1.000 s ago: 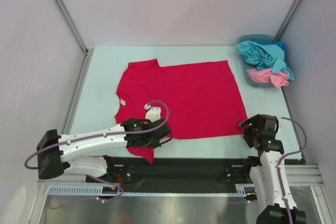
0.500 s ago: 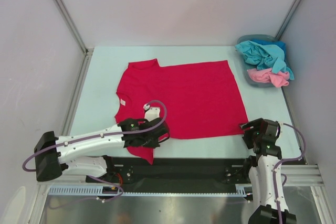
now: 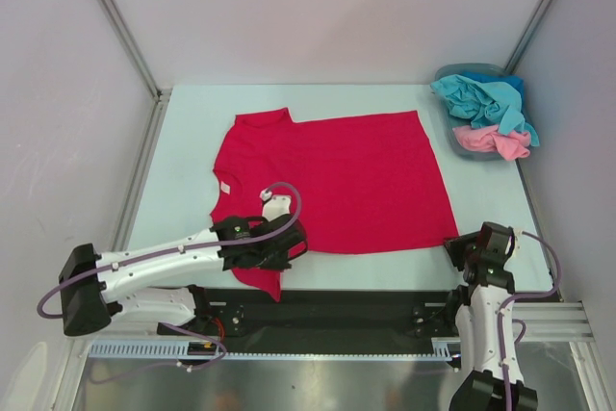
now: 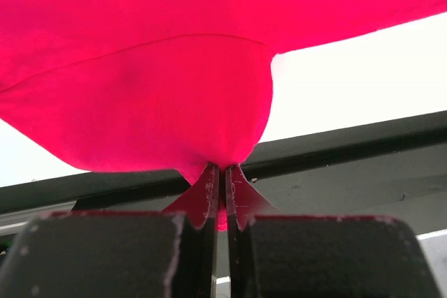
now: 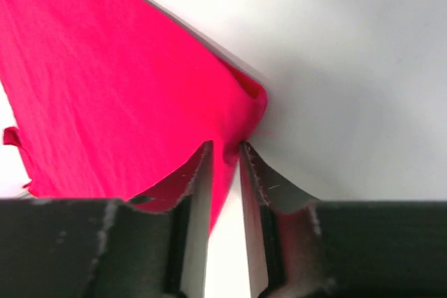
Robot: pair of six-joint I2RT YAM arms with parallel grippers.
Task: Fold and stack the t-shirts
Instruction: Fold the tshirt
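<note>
On the counter (image 3: 183,141): red t-shirt (image 3: 346,180) is spread flat, collar leftward;
left hand (image 4: 223,179): clamped on the near sleeve tip;
right hand (image 5: 223,155): pinched on the near hem corner;
basket (image 3: 462,70): teal t-shirt (image 3: 481,98) and pink t-shirt (image 3: 486,140) are heaped inside

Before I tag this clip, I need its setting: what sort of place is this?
Likely a robot lab cell, not a home: a left arm and right arm bolted to a table, blank walls around it, a red shirt laid flat.
</note>
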